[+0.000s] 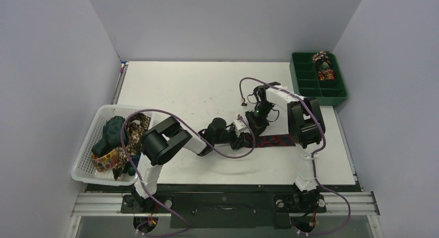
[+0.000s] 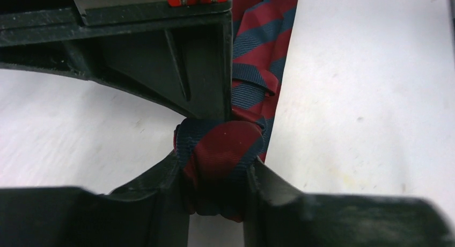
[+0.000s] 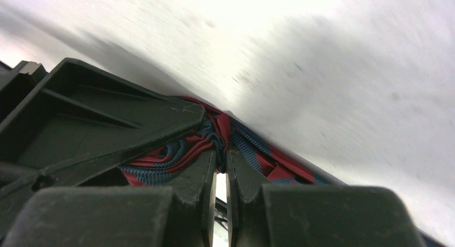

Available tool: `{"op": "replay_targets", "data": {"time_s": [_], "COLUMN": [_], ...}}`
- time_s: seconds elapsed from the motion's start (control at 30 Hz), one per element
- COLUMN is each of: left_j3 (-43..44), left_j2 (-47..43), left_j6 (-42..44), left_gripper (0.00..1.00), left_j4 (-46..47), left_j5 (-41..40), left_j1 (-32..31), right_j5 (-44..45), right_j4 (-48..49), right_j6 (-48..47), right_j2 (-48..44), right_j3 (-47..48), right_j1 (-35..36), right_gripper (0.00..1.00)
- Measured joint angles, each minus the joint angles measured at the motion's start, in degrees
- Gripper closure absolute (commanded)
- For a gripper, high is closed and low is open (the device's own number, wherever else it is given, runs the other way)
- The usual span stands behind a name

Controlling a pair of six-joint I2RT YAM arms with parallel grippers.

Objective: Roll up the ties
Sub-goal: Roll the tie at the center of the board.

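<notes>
A navy tie with red diagonal stripes (image 1: 277,140) lies flat on the white table, its left end rolled up. My left gripper (image 1: 242,140) is shut on that roll (image 2: 222,150), one finger pressing each side, while the loose tail (image 2: 263,37) runs away across the table. My right gripper (image 1: 252,128) sits right against the left one, shut on a bunched fold of the same tie (image 3: 161,155) at its fingertips (image 3: 221,150). More ties fill the basket: a dark green one (image 1: 111,132), a brown-gold floral one (image 1: 135,132) and a multicoloured one (image 1: 106,160).
The white mesh basket (image 1: 85,160) stands at the table's left edge. A green compartment tray (image 1: 305,88) sits at the far right corner with rolled ties (image 1: 323,67) in its back compartments. Purple cables loop over both arms. Grey walls close in three sides.
</notes>
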Motion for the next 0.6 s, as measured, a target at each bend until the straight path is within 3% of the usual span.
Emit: {"op": "replay_targets", "data": {"time_s": [0.03, 0.17, 0.3, 0.6], "left_j3": [-1.57, -5.18, -5.95, -2.38], "left_j2": [-1.60, -5.77, -7.76, -7.89], "left_j6": [1.70, 6.54, 10.03, 13.64], "left_gripper": [0.95, 0.98, 0.99, 0.99], "left_j4": [-0.70, -3.50, -6.64, -12.98], "left_j5": [-1.77, -6.69, -8.50, -8.52], "left_j1": [0.22, 0.90, 0.96, 0.79], "right_j5": [-0.96, -3.80, -5.75, -18.80], "right_j4": [0.26, 2.56, 5.44, 9.31], "right_j6": [0.07, -0.02, 0.02, 3.32], "right_j2": [0.61, 1.40, 1.01, -4.90], "right_j3": [1.07, 3.48, 3.23, -2.78], "right_j1": [0.48, 2.12, 0.50, -6.75], "right_gripper": [1.00, 0.72, 0.58, 0.50]}}
